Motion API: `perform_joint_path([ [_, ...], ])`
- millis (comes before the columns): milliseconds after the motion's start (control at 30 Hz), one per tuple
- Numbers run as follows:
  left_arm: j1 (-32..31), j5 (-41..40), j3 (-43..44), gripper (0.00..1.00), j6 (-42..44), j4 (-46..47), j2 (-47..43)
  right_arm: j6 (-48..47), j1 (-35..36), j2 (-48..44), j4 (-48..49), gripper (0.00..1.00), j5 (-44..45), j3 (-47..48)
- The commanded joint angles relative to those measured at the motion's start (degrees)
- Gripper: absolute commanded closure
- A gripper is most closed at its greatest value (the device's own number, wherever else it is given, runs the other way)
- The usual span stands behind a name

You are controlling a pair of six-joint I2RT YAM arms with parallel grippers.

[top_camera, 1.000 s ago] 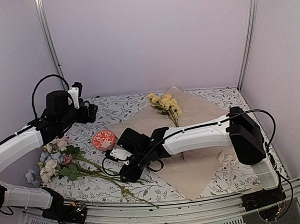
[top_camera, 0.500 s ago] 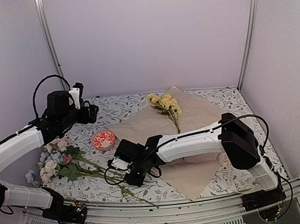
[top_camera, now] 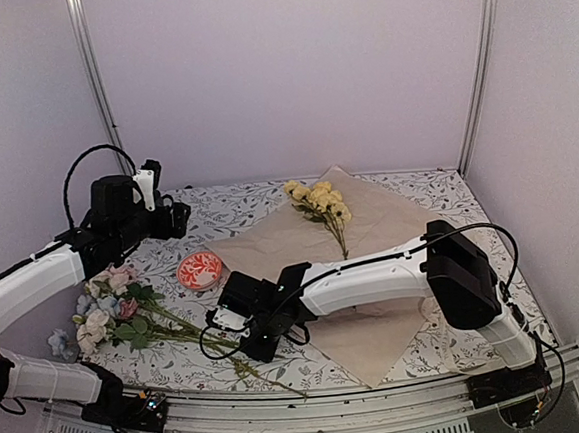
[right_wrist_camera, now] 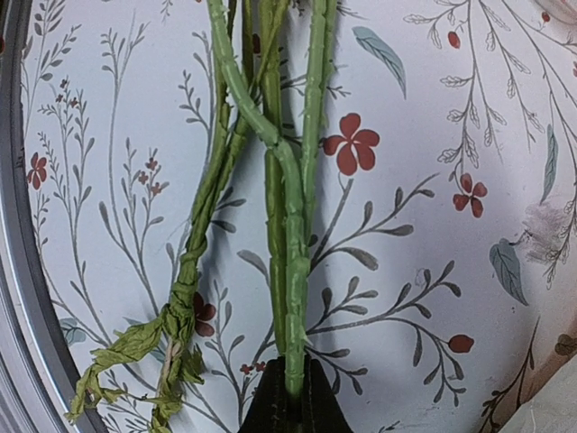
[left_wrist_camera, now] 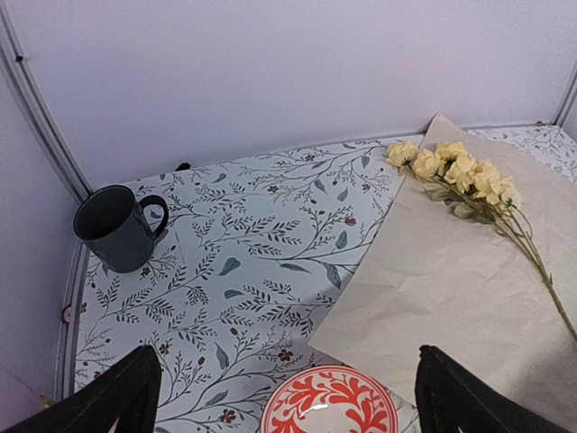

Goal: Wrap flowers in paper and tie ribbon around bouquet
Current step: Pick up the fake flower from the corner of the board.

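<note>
The flowers (top_camera: 111, 311) lie at the left of the table, pink, white and pale blue blooms to the left, long green stems (top_camera: 204, 336) running right. My right gripper (top_camera: 249, 342) sits low at the stem ends. In the right wrist view the right gripper (right_wrist_camera: 293, 401) is shut on a pair of green stems (right_wrist_camera: 293, 271); a twisted stem (right_wrist_camera: 185, 302) lies free beside them. A yellow sprig (top_camera: 319, 204) rests on the peach paper (top_camera: 382, 249). My left gripper (top_camera: 176, 217) hovers open above the table's back left, holding nothing. No ribbon shows.
A red-and-white dish (top_camera: 200, 272) stands between the flowers and the paper's left corner, and the left gripper (left_wrist_camera: 293, 401) looks down on it. A dark mug (left_wrist_camera: 113, 225) stands at the back left. The metal front rail (right_wrist_camera: 18, 298) runs close to the stem ends.
My right gripper has dropped a little toward the front right onto the stem ends and closed on them. The left arm has not moved.
</note>
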Motion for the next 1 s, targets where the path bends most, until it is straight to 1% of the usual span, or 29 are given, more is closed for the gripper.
perform_joint_path([
  [0,0.7,0.1,-0.3,0.01,0.1,0.4,0.1,-1.0,0.1,-1.7,-0.3,1.0,-1.5,1.1],
  [67,0.7,0.2,-0.3,0.01,0.1,0.4,0.1,-0.6,0.1,-2.9,0.4,0.94,-2.3,0.5],
  [167,0.7,0.2,-0.3,0.01,0.1,0.4,0.0,-0.3,0.1,-4.5,1.6,0.89,-3.7,-0.8],
  [233,0.7,0.2,-0.3,0.01,0.2,0.4,0.0,0.0,0.1,-4.6,1.7,0.83,-3.6,-1.0],
  [667,0.7,0.5,-0.2,0.01,0.2,0.3,-0.3,0.0,0.1,-3.2,0.9,0.82,-4.3,-0.9],
  [800,0.7,0.6,-0.2,0.01,0.2,0.3,-0.4,0.1,0.1,-2.9,0.5,0.88,-4.0,-0.8],
  [900,0.7,0.7,-0.2,0.01,0.1,0.3,-0.3,0.3,0.1,-2.8,0.0,0.83,-3.3,-0.8],
  [967,0.7,0.7,-0.2,0.01,0.2,0.3,-0.3,0.3,0.1,-2.5,-0.2,0.82,-2.8,-0.8],
])
